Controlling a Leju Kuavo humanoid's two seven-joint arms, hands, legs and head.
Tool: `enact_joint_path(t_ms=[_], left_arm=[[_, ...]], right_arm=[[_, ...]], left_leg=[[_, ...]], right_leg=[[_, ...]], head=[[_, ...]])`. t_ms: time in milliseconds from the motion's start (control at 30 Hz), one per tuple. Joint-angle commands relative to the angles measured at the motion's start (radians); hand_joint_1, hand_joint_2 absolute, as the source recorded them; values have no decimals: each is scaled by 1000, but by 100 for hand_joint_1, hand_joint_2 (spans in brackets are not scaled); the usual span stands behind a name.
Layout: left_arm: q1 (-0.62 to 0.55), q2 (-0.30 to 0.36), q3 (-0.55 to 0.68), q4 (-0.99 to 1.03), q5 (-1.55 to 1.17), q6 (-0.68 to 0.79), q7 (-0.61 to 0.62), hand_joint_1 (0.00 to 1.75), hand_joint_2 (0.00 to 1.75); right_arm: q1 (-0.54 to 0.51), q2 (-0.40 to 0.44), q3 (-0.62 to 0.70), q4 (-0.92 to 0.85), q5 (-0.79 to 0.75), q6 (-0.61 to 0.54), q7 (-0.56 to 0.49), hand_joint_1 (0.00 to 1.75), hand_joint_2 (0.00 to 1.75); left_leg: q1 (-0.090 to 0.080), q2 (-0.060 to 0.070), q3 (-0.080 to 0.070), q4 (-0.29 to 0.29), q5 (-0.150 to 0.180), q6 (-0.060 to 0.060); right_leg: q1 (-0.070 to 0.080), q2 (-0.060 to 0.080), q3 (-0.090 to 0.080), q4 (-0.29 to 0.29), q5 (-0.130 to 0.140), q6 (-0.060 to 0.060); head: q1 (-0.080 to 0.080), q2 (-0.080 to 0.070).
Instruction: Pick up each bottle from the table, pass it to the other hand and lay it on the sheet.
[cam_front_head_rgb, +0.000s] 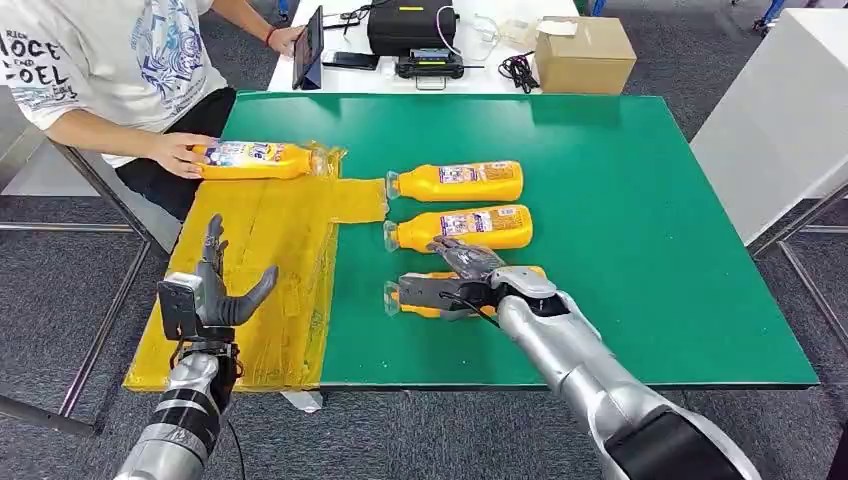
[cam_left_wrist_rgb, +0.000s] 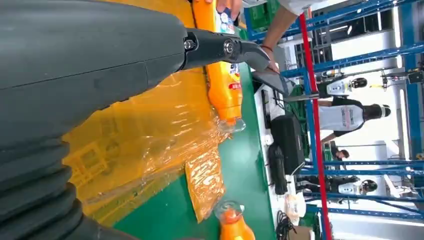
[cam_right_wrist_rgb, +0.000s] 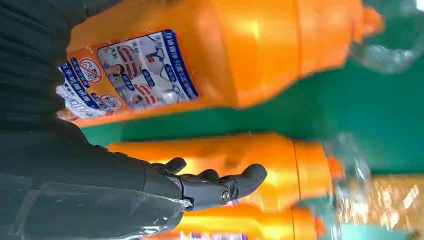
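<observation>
Three orange bottles lie side by side on the green table (cam_front_head_rgb: 620, 250), caps pointing at the yellow sheet (cam_front_head_rgb: 260, 290): a far one (cam_front_head_rgb: 458, 181), a middle one (cam_front_head_rgb: 465, 227) and a near one (cam_front_head_rgb: 410, 300). My right hand (cam_front_head_rgb: 455, 280) hovers over the near bottle with its fingers apart, gripping nothing. In the right wrist view its fingers (cam_right_wrist_rgb: 220, 187) stretch in front of the middle bottle (cam_right_wrist_rgb: 280, 155), beside the near bottle (cam_right_wrist_rgb: 240, 50). My left hand (cam_front_head_rgb: 215, 290) stands raised and empty above the sheet. A fourth bottle (cam_front_head_rgb: 250, 159) lies at the sheet's far end, with a person's hand (cam_front_head_rgb: 180, 153) on it.
The person sits at the table's left corner. A white table behind holds a tablet (cam_front_head_rgb: 308, 48), a black case (cam_front_head_rgb: 412, 28) and a cardboard box (cam_front_head_rgb: 585, 55). A white cabinet (cam_front_head_rgb: 770, 130) stands to the right.
</observation>
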Motion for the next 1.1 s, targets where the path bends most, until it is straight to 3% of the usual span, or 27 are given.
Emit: enact_joint_path(t_ms=[33, 267, 700, 800, 1100], left_arm=[[-39, 3, -19, 62, 5, -1, -18, 0, 175], [-51, -2, -37, 96, 5, -14, -18, 0, 175], [-55, -3, -43, 113, 9, -1, -18, 0, 175], [-60, -9, -48, 123, 19, -5, -18, 0, 175], [-60, -8, -48, 124, 18, -5, -18, 0, 175]], right_arm=[[-91, -35, 109, 122, -6, 32, -6, 0, 175], [-91, -80, 162, 123, -69, 130, -30, 0, 175], [-71, -120, 194, 96, -92, 115, -24, 0, 175], [-56, -219, 296, 14, -166, 158, 24, 0, 175], [-57, -217, 300, 13, -166, 160, 27, 0, 175]], left_leg=[[1, 1, 3, 1, -2, -2], [1, 0, 4, 1, -2, -2], [0, -1, 3, 1, -1, -1], [1, -2, 2, 0, 0, -1], [1, 0, 5, 0, -2, -2]], right_leg=[[1, 0, 4, 1, -2, -2], [1, -1, 4, 1, -2, -2], [1, -2, 3, 0, -2, -2], [1, -2, 2, -1, -1, -1], [1, -1, 5, 0, -2, -2]], head=[[0, 0], [0, 0], [0, 0], [0, 0], [0, 0]])
